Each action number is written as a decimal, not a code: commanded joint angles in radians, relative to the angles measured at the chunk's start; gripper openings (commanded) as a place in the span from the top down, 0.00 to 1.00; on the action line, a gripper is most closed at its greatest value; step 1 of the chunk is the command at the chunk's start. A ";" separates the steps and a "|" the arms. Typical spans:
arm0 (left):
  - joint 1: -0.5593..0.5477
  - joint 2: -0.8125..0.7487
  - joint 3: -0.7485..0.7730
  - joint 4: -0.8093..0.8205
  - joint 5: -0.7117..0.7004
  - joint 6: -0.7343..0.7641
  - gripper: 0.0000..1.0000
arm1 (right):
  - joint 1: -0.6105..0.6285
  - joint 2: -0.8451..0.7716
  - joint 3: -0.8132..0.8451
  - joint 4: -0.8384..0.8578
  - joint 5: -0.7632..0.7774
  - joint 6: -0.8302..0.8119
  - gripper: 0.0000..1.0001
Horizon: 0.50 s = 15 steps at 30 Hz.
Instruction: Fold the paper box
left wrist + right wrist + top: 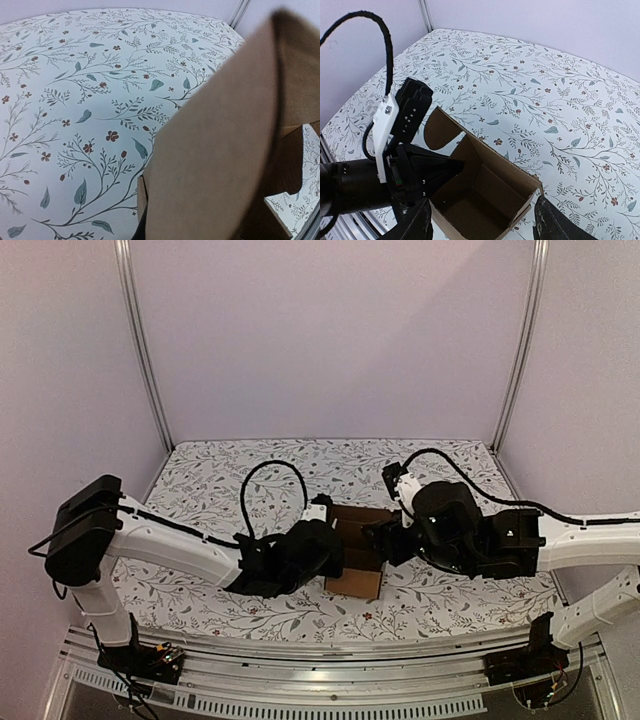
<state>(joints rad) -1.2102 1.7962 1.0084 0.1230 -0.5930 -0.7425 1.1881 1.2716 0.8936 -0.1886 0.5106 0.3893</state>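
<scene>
— Paper box (485, 200) first: where do we have it?

— Mid-table on the flowered cloth (250, 470), between our two arms, standing as a squarish carton with its mouth up.

— Anything inside?

— Nothing that we can see, only bare cardboard floor and walls. A rounded flap (440, 131) stands up at one side, so we judge the top is not yet closed.

— And our tools?

— Our left gripper (454, 166) is closed, and from the right wrist view it looks pinched on the thin wall nearest it. The left wrist view is filled with cardboard on its right side, which fits. Our right gripper (481, 212) has its fingers well apart, one on each side of the carton, gripping nothing.

— What worries us from here?

— One pinch on one wall is all that holds the paper box. If we pull or twist with the left, that wall could crease, or the carton could skew out of square. If we close the right across the open walls, we could crush them inward, since nothing inside braces them. It is also light, so a push on the flap without a firm counter-hold may slide or tip it on the cloth.
</scene>
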 commanded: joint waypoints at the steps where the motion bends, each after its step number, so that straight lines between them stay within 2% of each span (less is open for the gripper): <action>1: -0.014 0.087 -0.076 0.133 -0.007 0.047 1.00 | -0.016 -0.052 0.078 -0.102 -0.015 -0.065 0.31; 5: -0.018 0.126 -0.109 0.256 -0.045 0.077 1.00 | -0.059 -0.054 0.136 -0.169 -0.017 -0.078 0.31; 11: -0.030 0.219 -0.105 0.455 -0.138 0.184 1.00 | -0.116 -0.022 0.183 -0.179 -0.056 -0.099 0.36; 15: -0.035 0.282 -0.059 0.491 -0.188 0.227 1.00 | -0.135 0.029 0.200 -0.159 -0.079 -0.085 0.43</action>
<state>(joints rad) -1.2236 1.9881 0.9386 0.6243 -0.7448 -0.5987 1.0695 1.2514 1.0706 -0.3313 0.4686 0.3046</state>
